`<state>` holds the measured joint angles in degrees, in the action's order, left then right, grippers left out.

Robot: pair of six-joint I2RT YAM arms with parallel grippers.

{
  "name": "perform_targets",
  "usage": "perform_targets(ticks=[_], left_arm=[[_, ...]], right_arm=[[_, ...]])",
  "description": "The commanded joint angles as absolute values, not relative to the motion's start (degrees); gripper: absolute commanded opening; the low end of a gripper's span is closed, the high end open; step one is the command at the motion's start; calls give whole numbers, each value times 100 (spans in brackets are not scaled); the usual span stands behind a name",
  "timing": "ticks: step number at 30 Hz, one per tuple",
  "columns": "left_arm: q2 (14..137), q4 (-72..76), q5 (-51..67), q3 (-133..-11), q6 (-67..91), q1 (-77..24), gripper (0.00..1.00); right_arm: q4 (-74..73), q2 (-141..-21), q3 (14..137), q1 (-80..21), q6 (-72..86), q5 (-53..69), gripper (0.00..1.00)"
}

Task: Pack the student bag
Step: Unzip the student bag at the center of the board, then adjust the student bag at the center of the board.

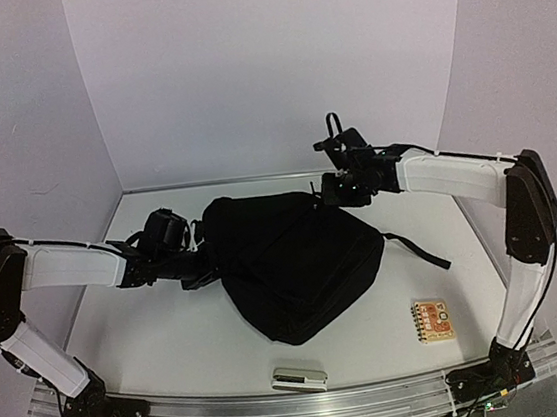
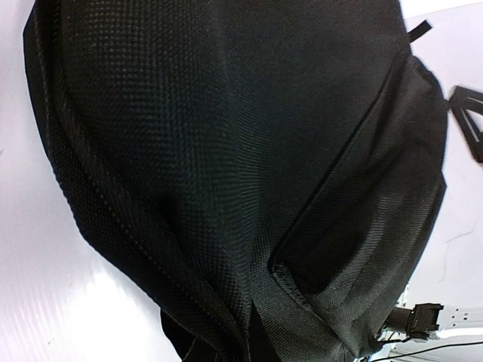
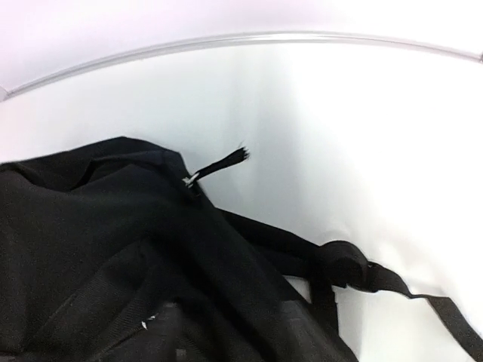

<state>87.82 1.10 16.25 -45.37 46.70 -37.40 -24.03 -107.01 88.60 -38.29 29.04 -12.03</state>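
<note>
**Backpack (image 1: 290, 263) flat on the table, a claw at its left edge and one at its far right corner**

Top view: the black backpack lies on the white table (image 1: 172, 331) between the two arms. Its long axis runs roughly from the far side to the near edge, with the narrower rounded end pointing near and the broad end far. The left claw (image 1: 202, 262) is touching the bag's left edge. The bag spreads away to that claw's right. The right claw (image 1: 342, 191) sits at the bag's far right corner, with the bag near and to its left. A strap (image 1: 419, 251) trails off the bag's right side, below that claw. A small spiral notepad (image 1: 433, 320) and a small grey case (image 1: 299, 377) lie well nearer than both claws.

Left wrist view: black woven fabric fills almost the whole view. Its folds and a seam gather toward the bottom middle, where this closed claw pinches the bag, though the fingers themselves are hidden.

Right wrist view: the bag's edge lies below the camera, with a short zip cord (image 3: 219, 164) sticking up and a strap buckle (image 3: 351, 270) to the right. Blurred fingertips show apart at the bottom, but I cannot tell exactly how wide this claw stands or whether it holds anything.
</note>
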Motion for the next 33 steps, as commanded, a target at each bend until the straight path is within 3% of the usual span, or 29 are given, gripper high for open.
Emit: perform_targets(ticks=[1, 4, 9, 18, 21, 24, 27, 33], left_arm=[[8508, -76, 1638, -4528, 4601, -3700, 0], [8517, -31, 1644, -4567, 4640, -3700, 0], [8538, -26, 1640, -4608, 4654, -3700, 0], [8619, -24, 1817, -4619, 4614, -3717, 0], [8615, -33, 1890, -4633, 4556, -3819, 0], [8600, -97, 1844, -4706, 4454, -4092, 0], [8684, -366, 1690, -4945, 4310, -4527, 0], [9131, -640, 1687, -5485, 4352, -5270, 0]], right_arm=[[-2651, -9449, 8303, -3680, 3115, -829, 73], [-2800, -8744, 7552, -3677, 3458, -854, 83], [-2826, -7780, 6261, -3677, 4189, -622, 83], [-907, -7600, 4919, -3676, 4992, 900, 67], [-409, -8060, 4877, -3676, 4996, 1050, 55], [-115, -8520, 5021, -3676, 4894, 888, 36], [-57, -8996, 5447, -3678, 4617, 567, 24], [-62, -9920, 6654, -3493, 4051, 0, 18]])
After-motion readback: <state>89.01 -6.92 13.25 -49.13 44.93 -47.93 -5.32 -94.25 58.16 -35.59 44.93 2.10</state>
